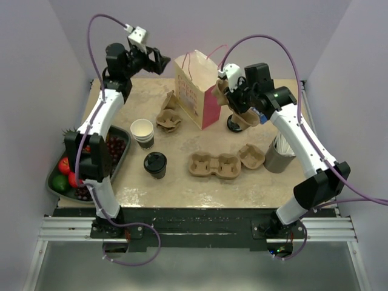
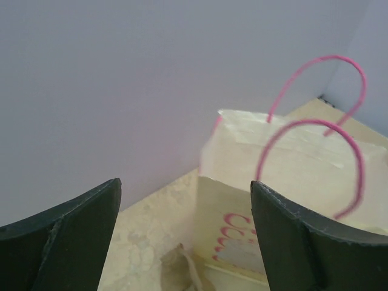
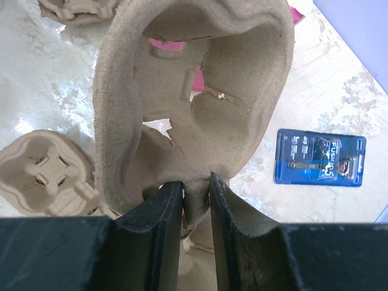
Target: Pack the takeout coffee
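Right hand (image 3: 196, 182) pinches a rough moulded-pulp cup carrier (image 3: 242, 136); left hand (image 2: 185, 183) gapes wide.

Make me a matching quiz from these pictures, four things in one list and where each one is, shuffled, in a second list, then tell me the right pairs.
Things:
1. takeout coffee
2. paper bag
3. double cup carrier
4. fruit tray

Places:
A. at the table's left edge
B. pinched in the jaws of the right gripper
C. standing at the back of the table, near the middle
D. lidded, on the table left of another double carrier

Pairs: 1-D, 2-C, 3-B, 4-A
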